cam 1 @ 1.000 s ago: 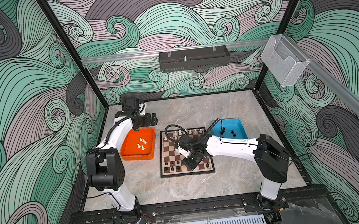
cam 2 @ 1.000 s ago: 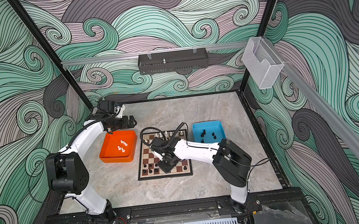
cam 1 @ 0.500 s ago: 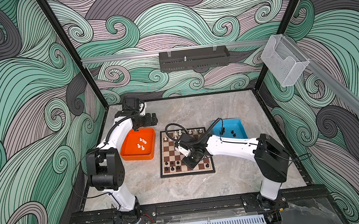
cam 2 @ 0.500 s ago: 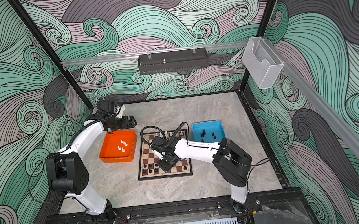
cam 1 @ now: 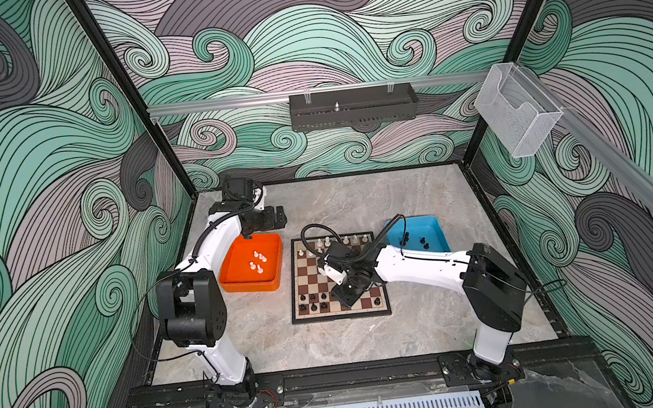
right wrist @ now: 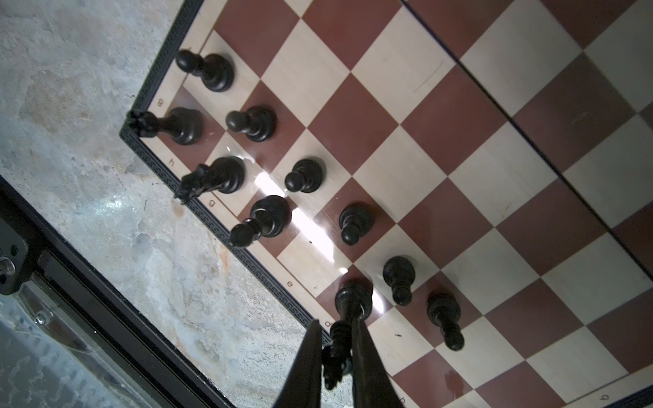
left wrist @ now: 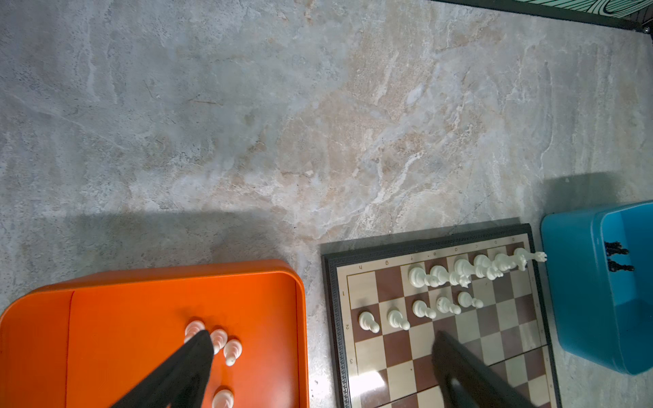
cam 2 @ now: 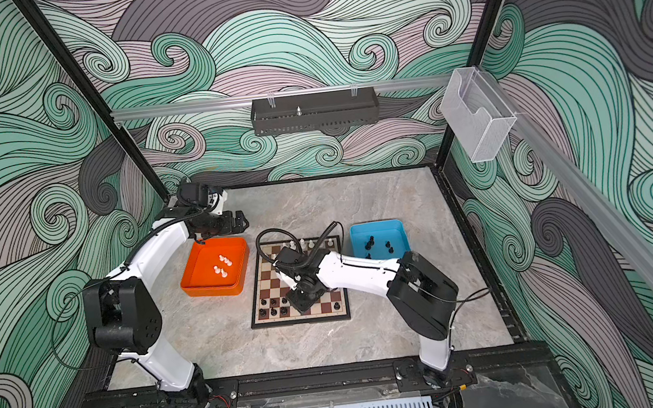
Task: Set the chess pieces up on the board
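Though little has moved, the right gripper stays clamped on a black piece standing on the board, probably awaiting release.

The bench looks like marbled stone, matt and a little rough. The board has a smooth, glossy face that mirrors the light in bright streaks. The black chess pieces are shiny plastic, and the white chess pieces have a softer sheen. The orange tray and the blue tray are smooth plastic. The rail is dull metal, and the box on it is white metal mesh.
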Available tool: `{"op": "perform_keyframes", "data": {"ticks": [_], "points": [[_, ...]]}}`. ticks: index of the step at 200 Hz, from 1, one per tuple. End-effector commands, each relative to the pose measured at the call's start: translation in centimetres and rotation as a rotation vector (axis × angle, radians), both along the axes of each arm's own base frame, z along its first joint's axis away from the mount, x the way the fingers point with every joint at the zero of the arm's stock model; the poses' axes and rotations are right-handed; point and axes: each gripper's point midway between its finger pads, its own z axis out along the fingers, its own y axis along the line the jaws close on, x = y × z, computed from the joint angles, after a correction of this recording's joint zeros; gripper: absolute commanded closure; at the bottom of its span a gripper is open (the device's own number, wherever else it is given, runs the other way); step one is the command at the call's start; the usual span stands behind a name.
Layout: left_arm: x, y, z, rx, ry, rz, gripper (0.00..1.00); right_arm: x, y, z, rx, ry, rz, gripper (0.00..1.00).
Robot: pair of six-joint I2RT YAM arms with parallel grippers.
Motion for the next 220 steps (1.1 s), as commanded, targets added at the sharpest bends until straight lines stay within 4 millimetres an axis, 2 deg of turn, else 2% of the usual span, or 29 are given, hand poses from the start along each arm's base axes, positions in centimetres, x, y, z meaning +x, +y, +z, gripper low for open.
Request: {"op": "perform_keyframes", "data": {"ticks": [1, 168, 220], "points": [[-0.05, -0.24, -0.46, 0.001, 0.014, 0.001, 0.01, -0.12, -0.42, -0.32, -0.004, 0.025, -0.016, 0.84], [-0.04, -0.31, -0.69, -0.003, 0.021, 0.000, 0.01, -0.49, -0.56, -0.51, 0.001, 0.051, -0.018, 0.84], [-0.02, -0.32, -0.63, -0.004, 0.020, 0.001, 0.01, -0.41, -0.57, -0.47, 0.000, 0.048, -0.025, 0.74]]}}
